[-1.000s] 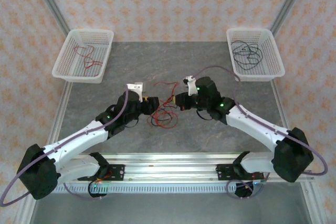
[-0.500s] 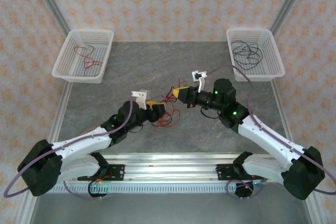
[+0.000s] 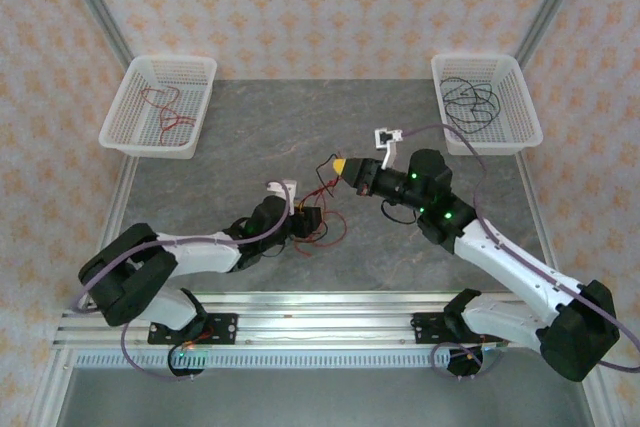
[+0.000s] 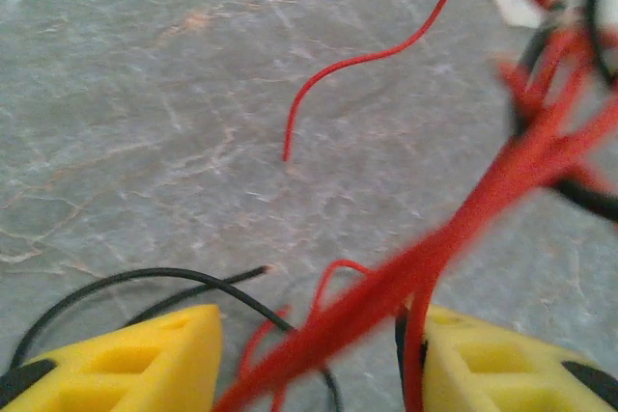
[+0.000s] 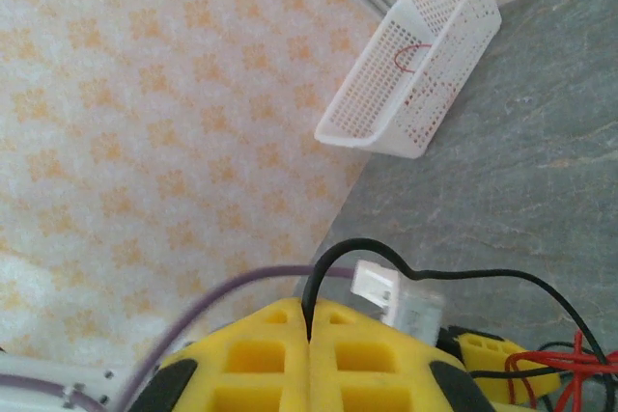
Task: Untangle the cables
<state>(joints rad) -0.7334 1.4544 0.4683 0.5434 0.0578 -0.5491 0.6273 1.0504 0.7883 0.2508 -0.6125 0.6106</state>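
Right claw (image 5: 309, 323) clamps tight on a black cable (image 5: 488, 277) — left claw (image 4: 309, 359) gapes partway, straddling red cables (image 4: 502, 180) over the tabletop (image 4: 145, 94).

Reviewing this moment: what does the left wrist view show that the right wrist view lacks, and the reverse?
Left wrist: the left tool with its yellow fingers apart, blurred red cables running between them, and a loose red end on the table. Right wrist: the right tool shut on a black cable, and a white basket against the patterned wall. Both: the grey table, red cables and black cable.
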